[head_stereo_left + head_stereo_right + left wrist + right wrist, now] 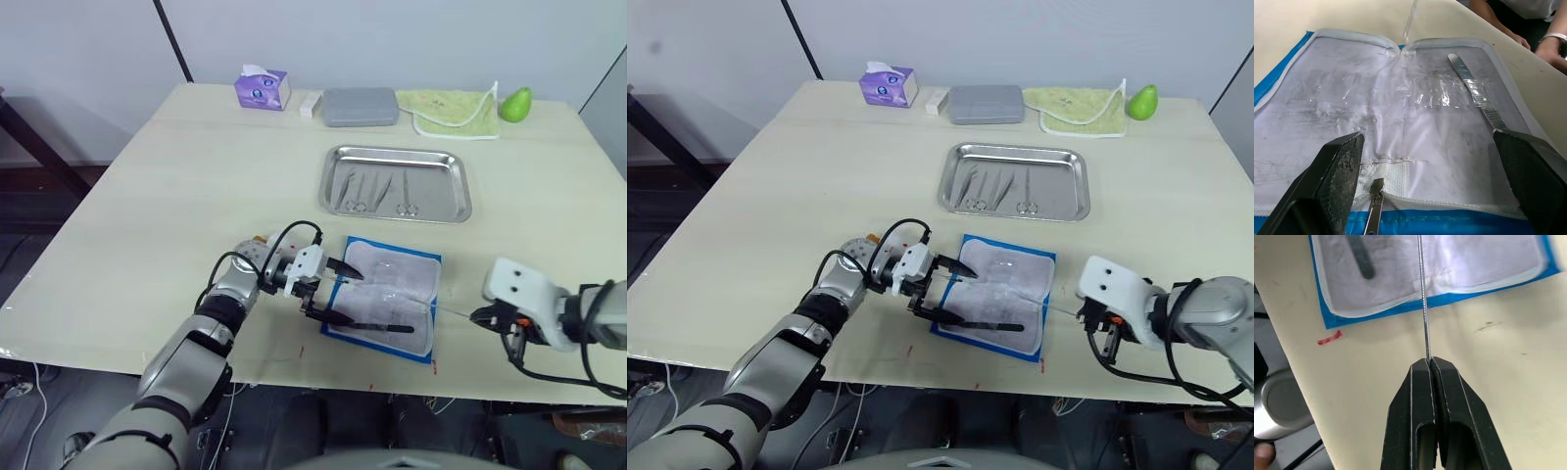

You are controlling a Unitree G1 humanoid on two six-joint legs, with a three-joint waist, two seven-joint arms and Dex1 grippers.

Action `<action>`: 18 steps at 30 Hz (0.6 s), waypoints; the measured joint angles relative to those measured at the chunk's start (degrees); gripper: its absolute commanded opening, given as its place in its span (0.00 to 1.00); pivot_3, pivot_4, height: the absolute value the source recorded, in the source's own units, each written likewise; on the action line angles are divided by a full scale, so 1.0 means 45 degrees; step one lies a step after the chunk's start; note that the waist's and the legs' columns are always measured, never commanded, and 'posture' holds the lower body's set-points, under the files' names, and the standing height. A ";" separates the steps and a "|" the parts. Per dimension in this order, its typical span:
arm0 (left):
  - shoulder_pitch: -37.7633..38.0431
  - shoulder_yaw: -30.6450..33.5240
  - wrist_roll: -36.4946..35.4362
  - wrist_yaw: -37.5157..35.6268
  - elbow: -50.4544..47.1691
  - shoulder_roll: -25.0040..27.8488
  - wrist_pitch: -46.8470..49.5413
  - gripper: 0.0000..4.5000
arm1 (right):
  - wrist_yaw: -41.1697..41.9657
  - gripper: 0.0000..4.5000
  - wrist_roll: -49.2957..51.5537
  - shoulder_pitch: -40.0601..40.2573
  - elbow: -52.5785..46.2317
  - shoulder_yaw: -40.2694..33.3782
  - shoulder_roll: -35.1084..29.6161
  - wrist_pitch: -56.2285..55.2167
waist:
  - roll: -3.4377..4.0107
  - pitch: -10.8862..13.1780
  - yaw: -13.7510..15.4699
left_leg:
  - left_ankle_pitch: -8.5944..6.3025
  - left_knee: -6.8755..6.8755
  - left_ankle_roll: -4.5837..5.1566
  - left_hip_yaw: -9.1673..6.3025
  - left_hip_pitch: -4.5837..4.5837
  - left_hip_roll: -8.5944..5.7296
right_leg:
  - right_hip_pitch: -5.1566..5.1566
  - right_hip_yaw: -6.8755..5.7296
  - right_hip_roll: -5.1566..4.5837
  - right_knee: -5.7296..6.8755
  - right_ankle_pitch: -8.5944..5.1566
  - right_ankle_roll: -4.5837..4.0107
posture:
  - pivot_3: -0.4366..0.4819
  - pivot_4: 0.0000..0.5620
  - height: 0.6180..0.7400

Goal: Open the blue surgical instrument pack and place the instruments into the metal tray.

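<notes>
Pack lies open on the counter, both tools working at it

Nearest, the right tool [1430,363] is clenched on a thin metal instrument [1422,293] reaching over the unfolded blue pack [384,299]. The left tool [328,291] is spread wide over the pack's pale lining. Farther back, the metal tray [395,183] holds several instruments.

Head cameras look down over the table [147,196]; wrist cameras closely share the opened pack [1415,122].
</notes>
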 measured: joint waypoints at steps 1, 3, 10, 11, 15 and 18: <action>0.0004 0.0012 -0.0004 0.0000 0.0013 -0.0002 0.0000 1.00 | 0.0199 0.01 0.0090 0.0103 0.0099 -0.0237 -0.0024 -0.0052 | 0.0002 -0.0001 0.0007 | 0.0000 0.0000 0.0000 0.0002 0.0001 0.0000 | 0.0000 0.0002 0.0000 0.0000 0.0000 0.0000 | 0.48 0.27 0.97; -0.0004 0.0022 0.0001 -0.0001 0.0060 -0.0027 0.0000 1.00 | 0.0667 0.01 0.0439 0.0230 0.0369 -0.1064 -0.0020 -0.0164 | 0.0016 -0.0008 0.0008 | 0.0000 0.0001 0.0000 0.0014 0.0004 0.0000 | 0.0000 0.0015 0.0000 0.0000 0.0001 0.0001 | 0.48 0.27 0.97; 0.0083 0.0196 0.0030 -0.0009 0.0036 -0.0090 -0.0005 1.00 | -0.1807 0.01 0.1956 -0.3971 0.2349 -0.1549 0.3463 0.1522 | 0.0033 -0.0012 -0.0011 | 0.0000 -0.0001 0.0000 0.0024 0.0020 -0.0001 | 0.0008 0.0029 0.0003 0.0004 0.0002 -0.0001 | 0.48 0.27 0.97; 0.0097 0.0213 0.0027 -0.0009 0.0026 -0.0093 -0.0006 1.00 | -0.2060 0.01 0.1904 -0.4199 0.2449 -0.1464 0.3664 0.1621 | 0.0039 -0.0013 0.0015 | 0.0000 -0.0001 0.0000 0.0023 0.0015 0.0001 | 0.0005 0.0028 0.0002 0.0004 0.0002 -0.0001 | 0.48 0.27 0.97; 0.0162 0.0383 0.0073 -0.0006 -0.0010 -0.0151 -0.0005 1.00 | -0.4442 0.01 0.1235 -0.5887 0.3564 -0.0644 0.5952 0.2409 | 0.0067 -0.0015 0.0064 | 0.0000 0.0000 0.0000 0.0026 0.0003 0.0000 | -0.0009 0.0028 0.0006 0.0012 0.0004 -0.0003 | 0.48 0.27 0.97; 0.0236 0.0514 0.0107 -0.0005 -0.0064 -0.0142 0.0000 1.00 | -0.6882 0.01 0.0044 -0.7410 0.4895 -0.0197 0.8259 0.3502 | 0.0101 -0.0017 0.0021 | 0.0001 0.0006 0.0001 0.0039 -0.0008 -0.0008 | -0.0045 0.0046 0.0005 0.0064 0.0004 -0.0004 | 0.48 0.27 0.97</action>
